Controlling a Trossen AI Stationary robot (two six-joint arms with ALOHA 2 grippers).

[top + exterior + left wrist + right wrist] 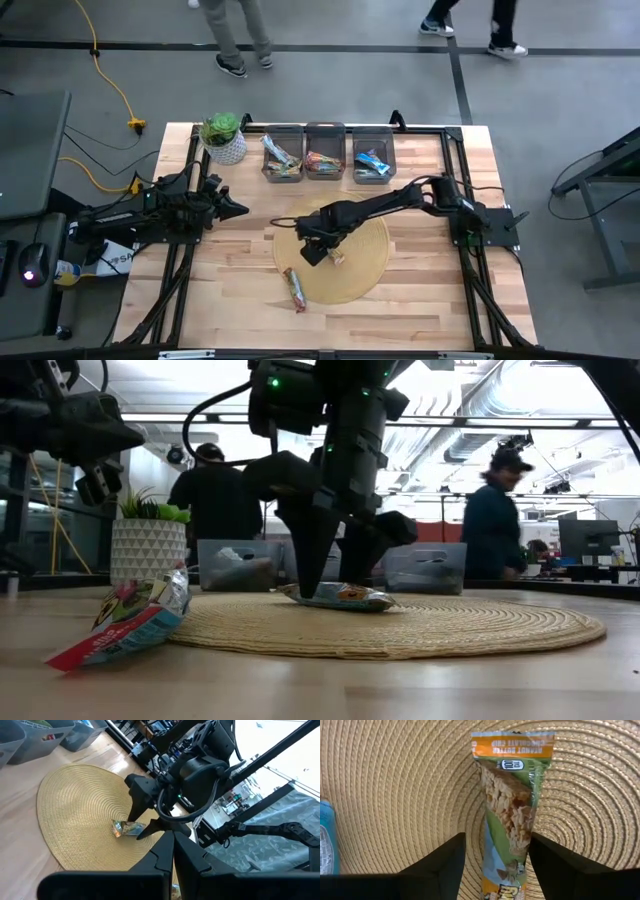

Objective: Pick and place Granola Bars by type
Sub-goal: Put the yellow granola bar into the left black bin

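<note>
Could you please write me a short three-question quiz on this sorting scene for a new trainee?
1. True or false: the right gripper is open, its fingers on either side of a granola bar lying on the round woven mat.
2. How many grey bins stand at the table's far edge: A two, B three, C four?
3. Fill in: the bar in the red wrapper lies partly on the mat's ____ edge, the side away from the bins.

Key
1. True; the bar is between the fingers and not lifted.
2. B.
3. Near. The left gripper waits beside the potted plant.
</note>
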